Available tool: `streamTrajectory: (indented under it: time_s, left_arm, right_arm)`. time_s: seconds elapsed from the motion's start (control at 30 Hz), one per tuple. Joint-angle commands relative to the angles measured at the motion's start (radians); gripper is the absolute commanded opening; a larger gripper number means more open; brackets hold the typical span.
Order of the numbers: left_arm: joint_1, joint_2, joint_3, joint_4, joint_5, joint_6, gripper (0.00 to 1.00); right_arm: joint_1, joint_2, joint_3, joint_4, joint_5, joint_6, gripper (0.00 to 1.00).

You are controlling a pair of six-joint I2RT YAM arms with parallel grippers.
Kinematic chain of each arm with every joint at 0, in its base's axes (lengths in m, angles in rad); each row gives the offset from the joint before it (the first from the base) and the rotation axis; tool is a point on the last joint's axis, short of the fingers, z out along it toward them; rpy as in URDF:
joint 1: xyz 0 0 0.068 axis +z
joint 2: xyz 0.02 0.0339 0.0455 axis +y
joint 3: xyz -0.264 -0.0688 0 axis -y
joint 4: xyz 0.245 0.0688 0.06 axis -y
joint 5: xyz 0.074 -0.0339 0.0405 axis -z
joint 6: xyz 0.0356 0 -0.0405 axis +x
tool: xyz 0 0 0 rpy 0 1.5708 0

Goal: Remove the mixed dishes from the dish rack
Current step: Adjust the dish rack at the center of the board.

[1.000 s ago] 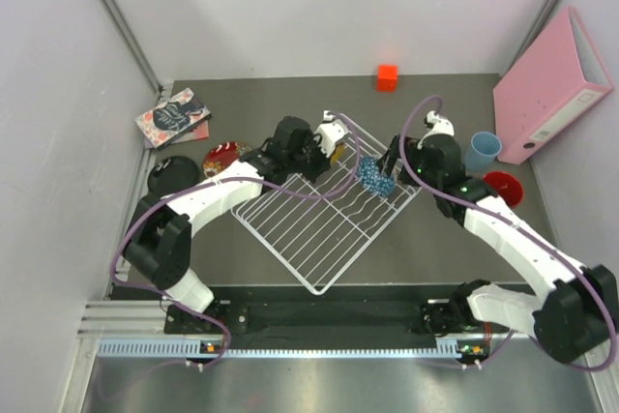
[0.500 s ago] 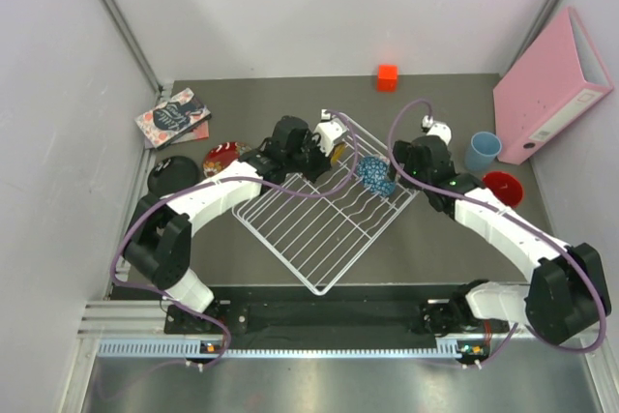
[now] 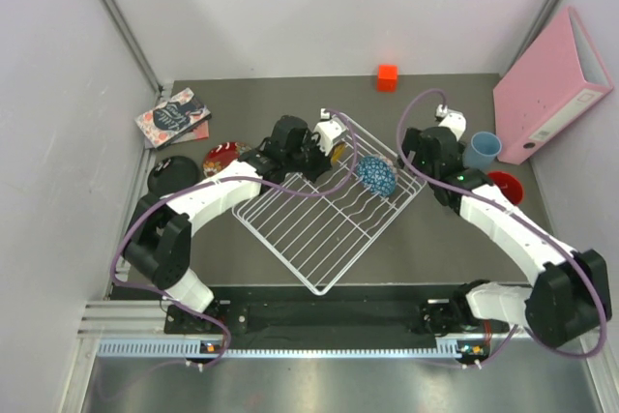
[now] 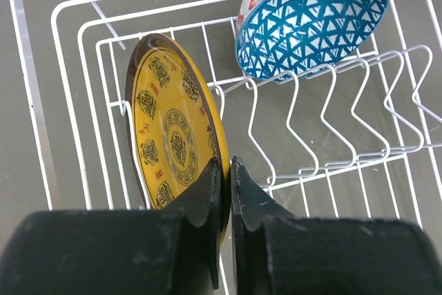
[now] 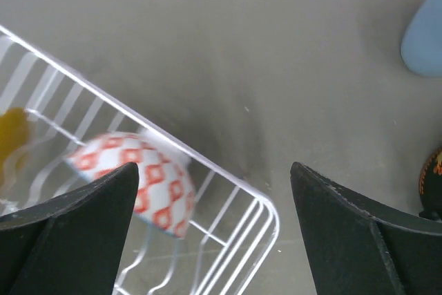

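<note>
Left wrist view puts the left gripper (image 4: 224,170) at 6 o'clock, its 2 dark fingers pressed almost together and pinching the near rim of the yellow plate (image 4: 173,136). That plate stands on edge in the dish rack (image 4: 27,67), its patterned face turned toward 9 o'clock and its long axis running from 11 to 5 o'clock. At 1 o'clock the blue patterned bowl (image 4: 311,18) leans on the wire prongs, outside toward the lens, foot pointing to 11 o'clock. From above, the rack's long axis runs about 1 to 7 o'clock. The right gripper (image 5: 213,170) is spread wide and holds nothing, hovering over the rack's corner. In its own view the bowl is blurred and partly behind 1 finger, the light blue cup (image 5: 425,32) is cut off at 2 o'clock, and a dark dish at 4 o'clock is too clipped to identify.
</note>
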Motion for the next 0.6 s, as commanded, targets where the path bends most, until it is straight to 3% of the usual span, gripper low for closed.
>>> streamTrajectory:
  time_s: [0.0,0.13,0.23,0.43,0.57]
  left_arm:
    - [-0.001,-0.048,0.006,0.111,0.031,-0.018,0.0]
    - [-0.001,-0.065,-0.004,0.117,0.028,-0.015,0.0]
    - [0.0,-0.069,-0.011,0.118,0.029,-0.014,0.0]
    - [-0.001,-0.054,0.002,0.117,0.039,-0.021,0.0]
    - [-0.001,-0.031,0.017,0.112,0.043,-0.026,0.0]
  right_arm:
    - [-0.016,0.091,0.0,0.019,0.003,0.002,0.88]
    - [-0.028,0.138,-0.024,0.036,-0.013,0.007,0.79]
    - [-0.036,0.164,-0.033,0.044,-0.039,0.012,0.62]
    - [-0.038,0.171,-0.059,0.05,-0.065,0.03,0.02]
    - [-0.038,0.146,-0.091,0.047,-0.097,0.047,0.0]
